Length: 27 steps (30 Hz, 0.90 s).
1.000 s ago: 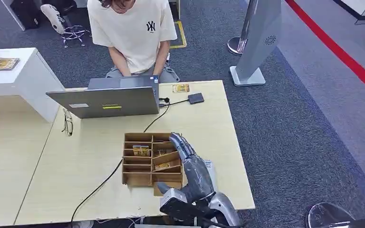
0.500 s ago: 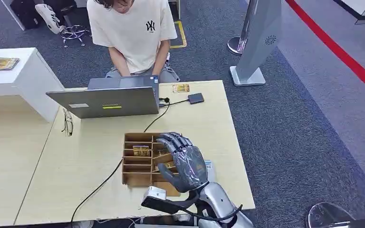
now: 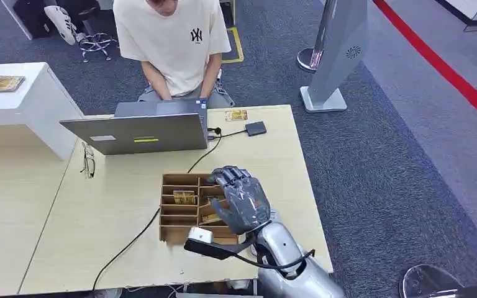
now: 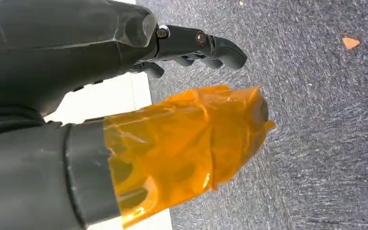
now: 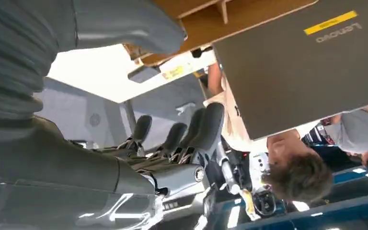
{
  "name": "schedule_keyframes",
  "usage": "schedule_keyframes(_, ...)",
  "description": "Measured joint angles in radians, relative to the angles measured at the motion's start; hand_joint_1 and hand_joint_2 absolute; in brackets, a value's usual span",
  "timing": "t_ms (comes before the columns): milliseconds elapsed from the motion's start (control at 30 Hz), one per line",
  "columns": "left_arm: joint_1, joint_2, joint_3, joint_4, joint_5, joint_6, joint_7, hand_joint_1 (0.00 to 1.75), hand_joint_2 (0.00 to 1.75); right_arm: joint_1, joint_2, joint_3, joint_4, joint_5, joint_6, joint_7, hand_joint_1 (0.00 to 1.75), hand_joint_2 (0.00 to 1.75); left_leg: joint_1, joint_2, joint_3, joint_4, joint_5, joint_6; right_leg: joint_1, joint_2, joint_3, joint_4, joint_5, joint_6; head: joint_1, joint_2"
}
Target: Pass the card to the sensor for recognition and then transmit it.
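Hovering over the right-hand compartments of the cardboard organizer [image 3: 180, 217] at the counter's [image 3: 99, 217] near edge, my right hand [image 3: 239, 198] has its fingers [image 3: 227, 178] spread and curled slightly down, holding nothing that I can make out. Gold-printed cards sit in the tray's slots: one card [image 3: 184, 197] stands in a compartment at the hand's 9 o'clock, another card [image 3: 211, 218] lies just beneath the palm. A further card [image 3: 236, 115] rests on the counter at 12 o'clock, just beside the small black sensor [image 3: 256, 128], whose cable runs back past the open laptop [image 3: 138, 131]. A person [image 3: 172, 43] in a cream T-shirt sits behind the laptop, and a pair of glasses [image 3: 88, 160] lies at its 8 o'clock. My left hand [image 4: 124, 96] hangs above grey carpet, its thumb wrapped in orange film and dark fingers [image 4: 206, 45] loosely curled, grasping nothing.
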State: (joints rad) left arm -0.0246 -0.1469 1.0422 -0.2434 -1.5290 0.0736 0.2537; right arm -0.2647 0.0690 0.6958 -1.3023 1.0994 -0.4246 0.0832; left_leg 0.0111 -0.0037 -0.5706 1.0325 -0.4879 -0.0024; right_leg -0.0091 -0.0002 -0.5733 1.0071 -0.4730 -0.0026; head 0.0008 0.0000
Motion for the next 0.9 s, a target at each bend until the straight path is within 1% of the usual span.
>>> schedule_keyframes(133, 0.000, 0.002, -0.001, 0.000, -0.006, -0.002, 0.000, 0.00, 0.00, -0.014, 0.000, 0.001, 0.019, 0.024, 0.016, 0.007, 0.73, 1.75, 0.000, 0.000, 0.000, 0.000, 0.000, 0.000, 0.000, 0.000, 0.000, 0.000, 0.000, 0.000, 0.000, 0.000)
schedule_keyframes(167, 0.000, 0.002, -0.002, 0.000, -0.007, -0.004, 0.000, 0.00, 0.00, -0.021, 0.000, 0.002, 0.028, 0.029, 0.021, 0.010, 0.70, 1.75, 0.000, 0.000, 0.000, 0.000, 0.000, 0.000, 0.000, 0.000, 0.000, 0.000, 0.000, 0.000, 0.000, 0.000)
schedule_keyframes(200, -0.001, 0.002, -0.003, 0.000, -0.008, -0.005, 0.000, 0.00, 0.00, -0.027, 0.000, 0.003, 0.036, 0.035, 0.026, 0.011, 0.73, 1.75, 0.000, 0.000, 0.000, 0.000, 0.000, 0.000, 0.000, 0.000, 0.000, 0.000, 0.000, 0.000, 0.000, 0.000)
schedule_keyframes(267, -0.001, 0.002, -0.006, 0.000, -0.009, -0.005, 0.000, 0.00, 0.00, -0.037, 0.000, 0.003, 0.051, 0.039, 0.030, 0.011, 0.75, 1.75, 0.000, 0.000, 0.000, 0.000, 0.000, 0.000, 0.000, 0.000, 0.000, 0.000, 0.000, 0.000, 0.000, 0.000)
schedule_keyframes(333, -0.001, 0.003, -0.008, 0.000, -0.009, -0.008, 0.001, 0.00, 0.00, -0.047, 0.001, 0.005, 0.065, 0.040, 0.036, 0.011, 0.73, 1.75, 0.000, 0.000, 0.000, 0.000, 0.000, 0.000, 0.000, 0.000, 0.000, 0.000, 0.000, 0.000, 0.000, 0.000)
schedule_keyframes(367, -0.001, 0.003, -0.008, 0.000, -0.009, -0.008, 0.001, 0.00, 0.00, -0.052, 0.002, 0.006, 0.071, 0.040, 0.037, 0.011, 0.70, 1.75, 0.000, 0.000, 0.000, 0.000, 0.000, 0.000, 0.000, 0.000, 0.000, 0.000, 0.000, 0.000, 0.000, 0.000)
schedule_keyframes(467, -0.001, 0.003, -0.009, 0.000, -0.010, -0.009, 0.001, 0.00, 0.00, -0.064, 0.006, 0.007, 0.092, 0.041, 0.042, 0.011, 0.70, 1.75, 0.000, 0.000, 0.000, 0.000, 0.000, 0.000, 0.000, 0.000, 0.000, 0.000, 0.000, 0.000, 0.000, 0.000)
schedule_keyframes(500, -0.001, 0.003, -0.009, 0.000, -0.010, -0.009, 0.001, 0.00, 0.00, -0.067, 0.008, 0.007, 0.098, 0.041, 0.042, 0.011, 0.73, 1.75, 0.000, 0.000, 0.000, 0.000, 0.000, 0.000, 0.000, 0.000, 0.000, 0.000, 0.000, 0.000, 0.000, 0.000)
schedule_keyframes(633, -0.001, 0.003, -0.009, 0.000, -0.010, -0.010, 0.004, 0.00, 0.00, -0.077, 0.011, 0.008, 0.119, 0.041, 0.045, 0.011, 0.72, 1.75, 0.000, 0.000, 0.000, 0.000, 0.000, 0.000, 0.000, 0.000, 0.000, 0.000, 0.000, 0.000, 0.000, 0.000)
schedule_keyframes(700, -0.001, 0.003, -0.010, 0.000, -0.010, -0.010, 0.004, 0.00, 0.00, -0.081, 0.014, 0.008, 0.128, 0.041, 0.047, 0.013, 0.80, 1.75, 0.000, 0.000, 0.000, 0.000, 0.000, 0.000, 0.000, 0.000, 0.000, 0.000, 0.000, 0.000, 0.000, 0.000)
schedule_keyframes(833, -0.001, 0.003, -0.010, 0.000, -0.011, -0.011, 0.006, 0.00, 0.00, -0.088, 0.018, 0.008, 0.144, 0.042, 0.048, 0.016, 0.77, 1.75, 0.000, 0.000, 0.000, 0.000, 0.000, 0.000, 0.000, 0.000, 0.000, 0.000, 0.000, 0.000, 0.000, 0.000)
schedule_keyframes(867, -0.002, 0.003, -0.010, 0.000, -0.011, -0.011, 0.006, 0.00, 0.00, -0.090, 0.018, 0.008, 0.147, 0.042, 0.049, 0.019, 0.73, 1.75, 0.000, 0.000, 0.000, 0.000, 0.000, 0.000, 0.000, 0.000, 0.000, 0.000, 0.000, 0.000, 0.000, 0.000)
schedule_keyframes(900, -0.002, 0.003, -0.010, 0.000, -0.011, -0.012, 0.006, 0.00, 0.00, -0.093, 0.019, 0.008, 0.150, 0.042, 0.051, 0.021, 0.80, 1.75, 0.000, 0.000, 0.000, 0.000, 0.000, 0.000, 0.000, 0.000, 0.000, 0.000, 0.000, 0.000, 0.000, 0.000)
